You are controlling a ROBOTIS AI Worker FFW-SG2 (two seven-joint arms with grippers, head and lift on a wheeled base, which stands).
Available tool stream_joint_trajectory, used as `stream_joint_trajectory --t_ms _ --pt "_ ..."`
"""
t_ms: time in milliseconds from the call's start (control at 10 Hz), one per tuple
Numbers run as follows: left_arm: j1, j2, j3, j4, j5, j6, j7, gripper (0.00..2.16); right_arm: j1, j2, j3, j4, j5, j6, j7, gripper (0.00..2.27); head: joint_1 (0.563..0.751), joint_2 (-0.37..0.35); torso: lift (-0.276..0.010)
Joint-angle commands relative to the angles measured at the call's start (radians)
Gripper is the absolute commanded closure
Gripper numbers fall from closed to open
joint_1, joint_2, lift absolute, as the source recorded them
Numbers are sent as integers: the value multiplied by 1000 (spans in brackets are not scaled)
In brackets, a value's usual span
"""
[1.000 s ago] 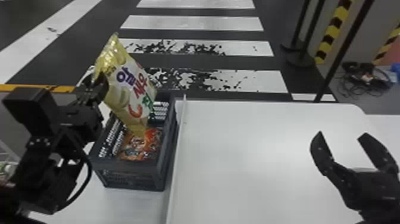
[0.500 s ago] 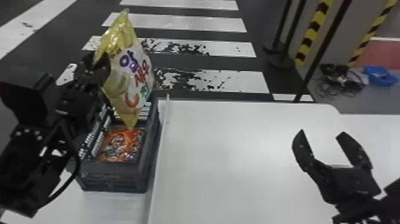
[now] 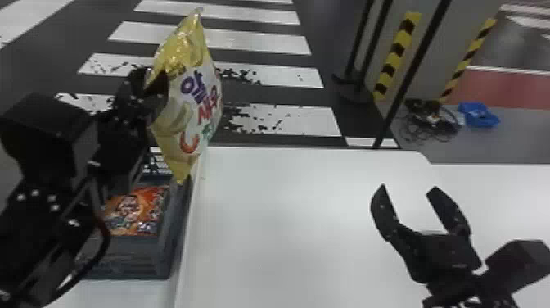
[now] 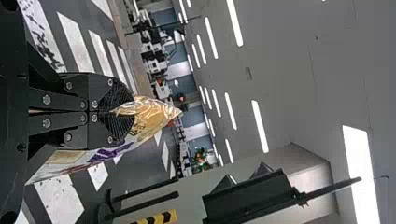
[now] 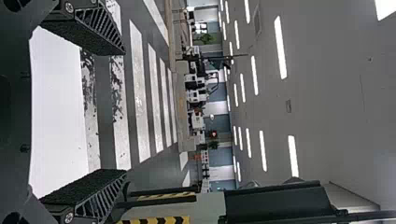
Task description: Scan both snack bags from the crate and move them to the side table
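Now the yellow-and-white foil snack bag (image 3: 180, 106) hangs higher over the dark grey slatted plastic crate (image 3: 176, 221), its lower tip lining up with the crate's right rim instead of the opening. I read that as the first bag being lifted out, ready for scanning; whether it has been scanned, I can't tell. My black left gripper (image 4: 125, 113) is pinched tight on the bag's foil near its upper end.

Compared with the earlier frame, my head view has swung right, so the crate sits farther left and the broad white table (image 3: 303, 221) takes up more of the middle. The orange snack bag (image 3: 133, 211) lies in the crate, its turn to come. I have the black right gripper (image 3: 408, 187) parked above the table, fingers spread wide.
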Motion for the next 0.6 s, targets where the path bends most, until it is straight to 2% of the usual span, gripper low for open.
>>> stream_joint_trajectory --t_ms 0,300,500 --pt "-35 -18 -72 15 -6 2 -2 2132 0 -3 -3 1 -1 1 0 90 663 -174 -95" --pt "-43 -87 -92 61 34 -1 -13 2132 -9 -17 -8 5 0 1 -26 93 664 -231 -95" --pt "-43 -124 -74 118 124 -13 -51 2132 -18 -21 -11 22 6 -2 -37 90 666 -248 -95"
